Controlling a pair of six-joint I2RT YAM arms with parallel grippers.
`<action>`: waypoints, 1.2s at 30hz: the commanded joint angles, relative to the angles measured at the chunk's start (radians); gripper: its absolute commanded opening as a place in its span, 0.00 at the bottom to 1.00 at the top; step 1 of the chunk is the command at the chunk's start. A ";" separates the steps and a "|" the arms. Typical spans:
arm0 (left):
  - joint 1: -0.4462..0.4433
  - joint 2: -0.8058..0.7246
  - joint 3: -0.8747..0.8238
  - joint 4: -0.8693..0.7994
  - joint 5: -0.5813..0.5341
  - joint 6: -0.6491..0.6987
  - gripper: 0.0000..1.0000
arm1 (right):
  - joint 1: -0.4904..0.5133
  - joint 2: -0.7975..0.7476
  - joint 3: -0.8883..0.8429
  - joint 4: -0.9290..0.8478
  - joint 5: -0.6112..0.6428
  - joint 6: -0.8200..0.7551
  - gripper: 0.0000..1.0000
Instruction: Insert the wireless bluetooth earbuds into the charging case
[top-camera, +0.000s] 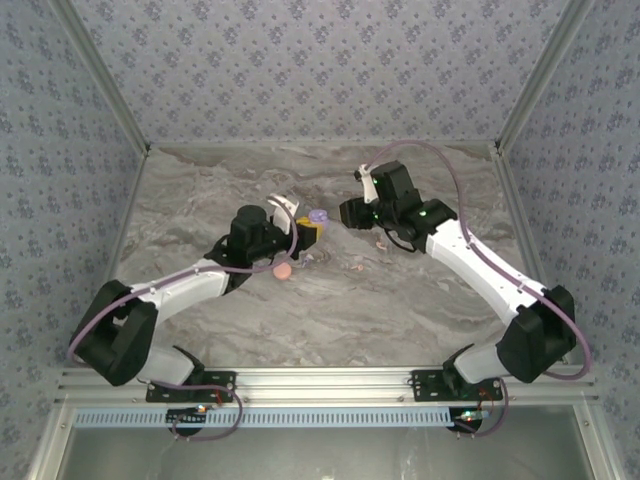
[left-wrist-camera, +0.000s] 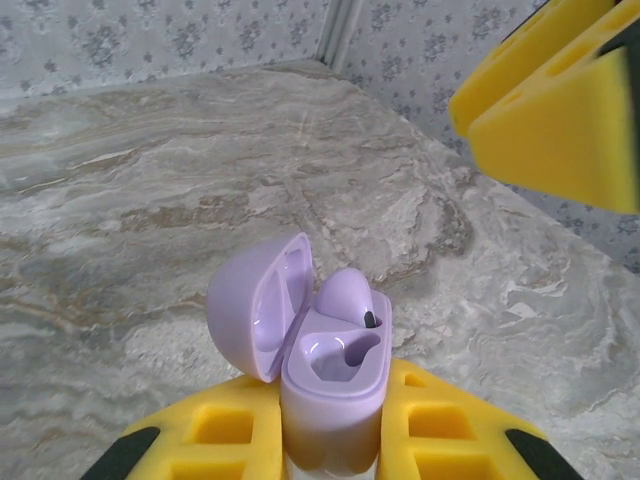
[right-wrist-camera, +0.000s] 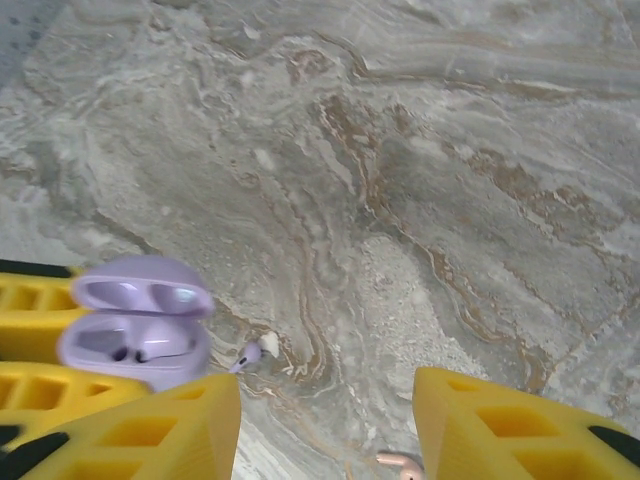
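Observation:
My left gripper (left-wrist-camera: 325, 392) is shut on the lilac charging case (left-wrist-camera: 333, 385), which stands upright between the yellow fingers (left-wrist-camera: 215, 430) with its lid (left-wrist-camera: 250, 305) swung open. One lilac earbud (left-wrist-camera: 346, 296) sits in the far slot; the near slot (left-wrist-camera: 340, 357) is empty. In the top view the case (top-camera: 318, 215) is at mid-table in the left gripper (top-camera: 305, 235). My right gripper (right-wrist-camera: 328, 400) hovers open just right of the case (right-wrist-camera: 135, 325). A second lilac earbud (right-wrist-camera: 248, 354) lies on the table beside the case. A pinkish earbud (right-wrist-camera: 400, 463) lies near the right finger.
A pink round case (top-camera: 283, 270) lies on the marble table (top-camera: 400, 310) just in front of the left gripper. A pinkish speck (top-camera: 379, 243) lies under the right arm. Patterned walls enclose the table on three sides. The right gripper's yellow fingers (left-wrist-camera: 560, 100) hang just right of the lilac case.

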 joint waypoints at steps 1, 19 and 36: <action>0.019 -0.064 -0.023 -0.057 -0.037 0.028 0.14 | -0.004 0.046 -0.005 -0.057 0.024 0.050 0.50; 0.081 -0.322 -0.110 -0.273 -0.116 0.092 0.15 | 0.069 0.343 -0.011 0.036 -0.144 0.310 0.48; 0.088 -0.444 -0.188 -0.260 -0.128 0.169 0.15 | 0.169 0.588 0.192 -0.053 -0.143 0.512 0.39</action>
